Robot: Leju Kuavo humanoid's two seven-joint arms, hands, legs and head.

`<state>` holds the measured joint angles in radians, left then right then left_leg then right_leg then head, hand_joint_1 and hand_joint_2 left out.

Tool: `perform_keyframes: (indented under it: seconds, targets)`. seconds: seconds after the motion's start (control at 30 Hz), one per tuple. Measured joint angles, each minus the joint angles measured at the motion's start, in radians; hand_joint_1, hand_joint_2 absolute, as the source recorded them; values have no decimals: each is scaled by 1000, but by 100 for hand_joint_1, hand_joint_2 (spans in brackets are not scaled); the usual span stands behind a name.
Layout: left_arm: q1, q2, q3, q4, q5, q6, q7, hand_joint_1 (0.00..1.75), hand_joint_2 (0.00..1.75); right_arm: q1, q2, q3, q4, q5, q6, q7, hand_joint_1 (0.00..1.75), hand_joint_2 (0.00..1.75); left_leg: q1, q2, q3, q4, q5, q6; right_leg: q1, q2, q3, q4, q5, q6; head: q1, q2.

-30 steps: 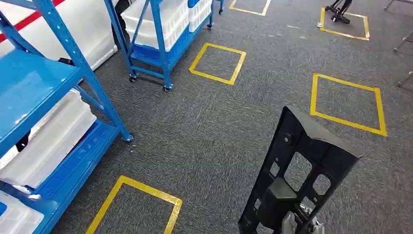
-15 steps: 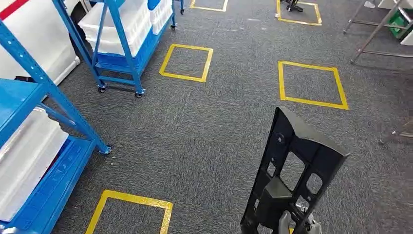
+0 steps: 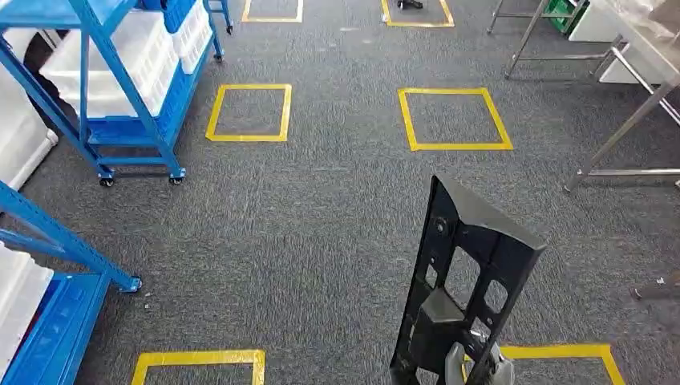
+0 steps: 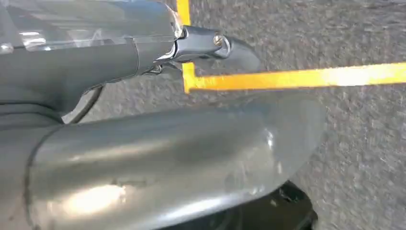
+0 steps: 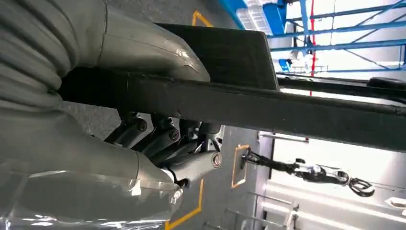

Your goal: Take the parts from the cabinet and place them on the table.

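A long black plastic part [image 3: 473,265] with cut-out windows stands upright at the lower middle of the head view. My right hand [image 3: 478,369] grips it at its lower end. In the right wrist view the dark fingers [image 5: 163,139] curl under the black part [image 5: 287,110] and the thumb lies over it. My left hand [image 4: 143,96] hangs over the grey carpet; a finger [image 4: 225,45] reaches out straight and nothing is in the hand. A metal-legged table [image 3: 641,48] stands at the far right.
A blue wheeled rack [image 3: 104,88] with white bins stands far left, and a second blue rack's post [image 3: 48,233] is near left. Yellow taped squares [image 3: 453,118] mark the carpet. More metal frame legs [image 3: 529,32] stand at the back right.
The whole picture has shifted: the camera has turned right, so the racks slid left and the table came in at the right. The black part stays in my right hand.
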<state>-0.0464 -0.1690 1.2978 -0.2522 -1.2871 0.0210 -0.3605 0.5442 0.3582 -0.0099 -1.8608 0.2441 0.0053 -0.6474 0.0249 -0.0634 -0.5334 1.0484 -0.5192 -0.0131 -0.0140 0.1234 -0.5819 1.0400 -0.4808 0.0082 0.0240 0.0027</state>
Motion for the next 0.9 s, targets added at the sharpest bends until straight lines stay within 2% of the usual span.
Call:
perform_keyframes:
  seconds: [0.07, 0.1, 0.13, 0.17, 0.2, 0.23, 0.27, 0.3, 0.33, 0.37, 0.4, 0.43, 0.47, 0.5, 0.57, 0.6, 0.63, 0.67, 0.7, 0.73, 0.77, 0.8, 0.83, 0.87, 0.9]
  targets:
    - [-1, 2, 0, 0, 0, 0, 0, 0, 0, 0, 0, 1, 3, 1, -1, 0, 175, 175, -2, 22, 4, -4, 7, 17, -5, 21, -6, -4, 8, 13, -2, 0]
    - [-3, 3, 0, 0, 1, 3, 0, 0, 0, 1, 0, 0, 3, 1, -2, 0, 175, 175, 1, 39, 3, -9, 13, 26, -6, -9, -9, 6, 3, 13, 0, 0]
    - [-4, 3, 0, 0, 1, 3, -2, 0, 0, 1, 0, 0, 3, 1, -2, 0, 175, 175, -1, 45, 3, -12, 15, 31, 1, -70, -23, 37, -21, 14, 7, 0]
    - [-2, 3, 0, 0, 1, 3, -2, 0, 0, -3, 0, 1, 3, 1, -3, 0, 175, 175, -4, 59, 2, -13, 16, 32, 2, -101, -58, 104, -62, 18, 10, 0]
    - [0, 3, 0, 0, 1, 2, -3, 0, 0, -6, 0, 3, 3, 0, -3, 0, 175, 175, -7, 74, 0, -13, 16, 32, 1, -113, -100, 190, -103, 19, 9, 0]
    - [3, 3, 1, 0, 1, 1, -4, 0, 0, -6, 0, 6, 3, -1, -3, 0, 175, 175, -10, 91, -1, -13, 15, 34, 1, -117, -136, 261, -130, 19, 10, 0]
    - [4, 3, 1, 0, 0, 2, -4, 0, 0, -5, 0, 8, 3, -1, -4, 0, 175, 175, -13, 108, -2, -13, 13, 36, 1, -118, -160, 309, -138, 17, 10, 0]
    - [3, 3, 1, 0, -1, 2, -5, 0, 0, -3, 0, 8, 3, -1, -4, 0, 175, 175, -15, 121, -1, -13, 11, 36, 2, -118, -157, 300, -120, 13, 10, 0]
    - [2, 3, 1, 0, -1, 2, -5, 0, 0, -2, 0, 8, 3, -2, -4, 0, 175, 175, -17, 134, 1, -13, 9, 36, 4, -120, -131, 251, -87, 7, 10, 0]
    - [0, 3, 1, 0, -2, 2, -5, 0, 0, -2, 0, 7, 3, -3, -4, 0, 175, 175, -18, 145, 6, -13, 7, 36, 9, -128, -88, 171, -46, -1, 10, 0]
    - [-1, 3, 1, 0, -2, 2, -5, 0, 0, -1, 0, 7, 2, -4, -4, 0, 175, 175, -18, 158, 12, -14, 3, 35, 20, -156, -33, 73, -5, -13, 10, 0]
    - [-1, 1, 1, 0, -2, 1, -5, 0, 0, -2, 0, 7, 1, -5, -3, 0, 175, 175, -18, 166, 14, -16, 0, 33, 39, -237, 3, 1, -4, -29, 10, 0]
    - [-1, -1, 1, 0, -2, 0, -5, 0, 0, -4, 0, 7, 1, -5, -3, 1, 175, 175, -23, 176, 19, -15, -4, 26, 45, -246, 5, -7, -10, -36, 9, 0]
    - [-2, -2, 1, 0, -2, 0, -5, 0, 0, -3, 0, 7, -2, -8, 0, 1, 175, 175, -21, 188, 20, -17, -4, 24, 50, -224, 1, -8, -7, -39, 12, 0]
    - [-4, -2, 1, 0, -2, 0, -4, 0, 0, 2, 0, 3, -3, -8, 1, 2, 175, 175, -22, 216, 31, -26, -6, 18, 51, -196, 0, -13, -4, -43, 12, 0]
    - [-5, -2, 1, 0, -2, 0, -3, 0, 0, 4, 0, 3, -4, -8, 2, 2, 175, 175, -23, 212, 34, -23, -14, 10, 32, -176, 16, -35, 9, -48, 10, 0]
    - [-5, -1, 1, 0, -2, 0, -3, 0, 0, 5, 0, 2, -5, -8, 2, 2, 175, 175, -20, 148, 30, 0, -27, 6, 32, -166, 21, -45, 14, -45, 9, 0]
    - [-5, -1, 2, 0, -2, 0, -3, 0, 0, 1, 0, 3, -4, -8, 2, 2, 175, 175, -18, 102, 3, 57, -61, 4, 30, -152, 21, -45, 16, -52, 6, 0]
    - [-4, 0, 3, 0, 0, -1, -3, 0, 0, -5, 0, 6, -3, -4, 3, 3, 175, 175, -15, 82, -33, 131, -97, 2, 29, -137, 21, -45, 16, -53, 6, 0]
    - [0, 0, 4, 0, 0, -1, -3, 0, 0, -8, 0, 8, -1, 0, 3, 3, 175, 175, -14, 73, -73, 209, -128, -2, 28, -121, 21, -44, 16, -54, 5, 0]
    - [2, 2, 5, 0, 2, -1, -3, 0, 0, -9, 0, 10, 2, 4, 3, 2, 175, 175, -14, 70, -108, 271, -145, -5, 28, -103, 21, -43, 15, -54, 6, 0]
    - [3, 2, 6, 0, 2, -1, -3, 0, 0, -10, 0, 10, 6, 8, 3, 1, 175, 175, -13, 70, -126, 288, -130, -9, 28, -84, 22, -40, 15, -54, 6, 0]
    - [5, 3, 8, 0, 3, -1, -3, 0, 0, -11, 0, 11, 12, 14, 3, 0, 175, 175, -12, 69, -113, 242, -83, -12, 25, -65, 24, -36, 12, -51, 6, 0]
    - [4, 3, 8, 0, 3, -1, -4, 0, 0, -13, 0, 11, 16, 16, 3, -1, 175, 175, -10, 64, -85, 171, -34, -13, 22, -49, 25, -30, 9, -47, 6, 0]
    - [4, 3, 8, 0, 4, -1, -5, 0, 0, -14, 0, 13, 20, 18, 3, -1, 175, 175, -6, 46, -47, 74, 20, -16, 18, -33, 24, -20, 3, -40, 6, 0]
